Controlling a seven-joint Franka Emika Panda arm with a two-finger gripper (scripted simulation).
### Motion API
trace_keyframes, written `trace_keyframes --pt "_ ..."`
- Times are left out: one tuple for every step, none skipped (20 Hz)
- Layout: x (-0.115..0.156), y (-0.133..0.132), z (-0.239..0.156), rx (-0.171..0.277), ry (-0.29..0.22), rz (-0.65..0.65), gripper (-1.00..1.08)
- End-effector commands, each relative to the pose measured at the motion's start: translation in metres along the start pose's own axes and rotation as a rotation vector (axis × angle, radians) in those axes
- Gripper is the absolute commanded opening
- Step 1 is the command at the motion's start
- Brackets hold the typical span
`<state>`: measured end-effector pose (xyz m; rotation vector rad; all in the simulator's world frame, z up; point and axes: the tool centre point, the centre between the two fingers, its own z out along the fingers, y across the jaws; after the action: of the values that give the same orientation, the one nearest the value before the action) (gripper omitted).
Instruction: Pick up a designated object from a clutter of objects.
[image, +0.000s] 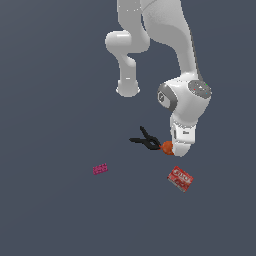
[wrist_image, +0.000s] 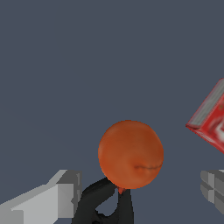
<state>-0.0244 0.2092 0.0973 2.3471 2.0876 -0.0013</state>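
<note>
Smooth orange ball (wrist_image: 131, 154) sits between the spread pincer (wrist_image: 142, 192) fingers, touching the black clamp (image: 145, 139).

Clamp (wrist_image: 105, 201) against ball (wrist_image: 130, 154)

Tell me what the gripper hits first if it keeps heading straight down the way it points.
Most likely the orange ball: it sits between the open fingers of the gripper. The black clamp touches or lies right beside the ball, so a finger might clip it; depth is unclear.
</note>
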Motion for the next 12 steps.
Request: trace_keyframes --pt "0.0 0.0 0.003 0.0 0.0 0.0 1.0" --pt "0.0 0.0 0.005 0.0 0.0 0.0 1.0" --pt "0.0 0.0 0.008 0.0 0.0 -0.001 1.0" --pt "0.0 -0.001 0.011 0.0 0.0 -0.002 1.0" --pt "0.0 -0.001 0.016 0.0 0.0 -0.002 1.0" --pt "0.0 -0.001 0.021 0.0 0.0 -0.003 1.0" --pt "0.0 -0.001 0.026 0.0 0.001 -0.003 1.0" --pt "0.0 -0.001 0.031 0.0 0.001 -0.004 1.0" --pt "0.0 -0.001 0.036 0.0 0.001 -0.005 1.0" --pt "0.0 -0.001 0.04 0.0 0.001 -0.005 1.0" --pt "0.0 -0.001 0.043 0.0 0.001 -0.005 1.0" --pt "0.0 -0.001 0.046 0.0 0.001 -0.006 1.0"
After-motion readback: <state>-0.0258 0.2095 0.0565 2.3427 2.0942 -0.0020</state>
